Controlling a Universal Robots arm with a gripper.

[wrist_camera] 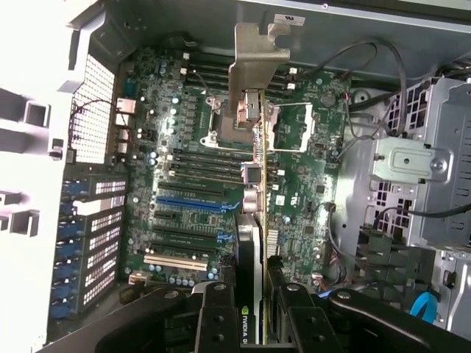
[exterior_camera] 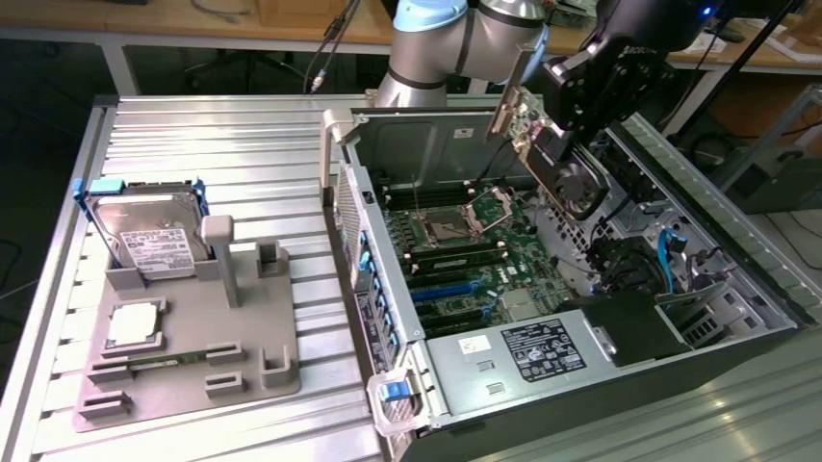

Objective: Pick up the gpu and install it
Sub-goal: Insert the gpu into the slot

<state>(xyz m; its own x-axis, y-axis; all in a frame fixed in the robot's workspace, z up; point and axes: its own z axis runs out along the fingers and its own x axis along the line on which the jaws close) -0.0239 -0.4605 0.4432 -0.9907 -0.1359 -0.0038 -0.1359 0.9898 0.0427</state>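
1. Gripper [exterior_camera: 572, 130], exterior view: closed on the gpu [exterior_camera: 576, 183], which it carries on edge and tilted above the open computer case [exterior_camera: 385, 289]. The card hangs over the motherboard [exterior_camera: 475, 250] and touches nothing below it.
2. Exterior view, card layout: the pale metal bracket [exterior_camera: 511, 96] sits at the end toward the exterior view's left. A round fan recess shows on the face turned to the camera.
3. Wrist view: the gripper [wrist_camera: 254, 309] pinches the gpu [wrist_camera: 257, 184] across its two flat faces, one of the fingers [wrist_camera: 217, 316] on each side. The card runs edge-on away from the camera, ending at the bracket [wrist_camera: 257, 59].
4. Wrist view, position: the card's edge lies across the motherboard [wrist_camera: 294, 213], beside the blue slot [wrist_camera: 191, 200] and apart from it. It is not seated.
5. Handling, by judgement: the card looks light and stiff, yet fragile.
   - Grip the flat faces near mid-length, as here.
   - Keep clear of the fan, the contact edge and the small components.
   - The thin bracket may bend if it catches on the case.
   - A grip at one end lets the card pivot between the pads.
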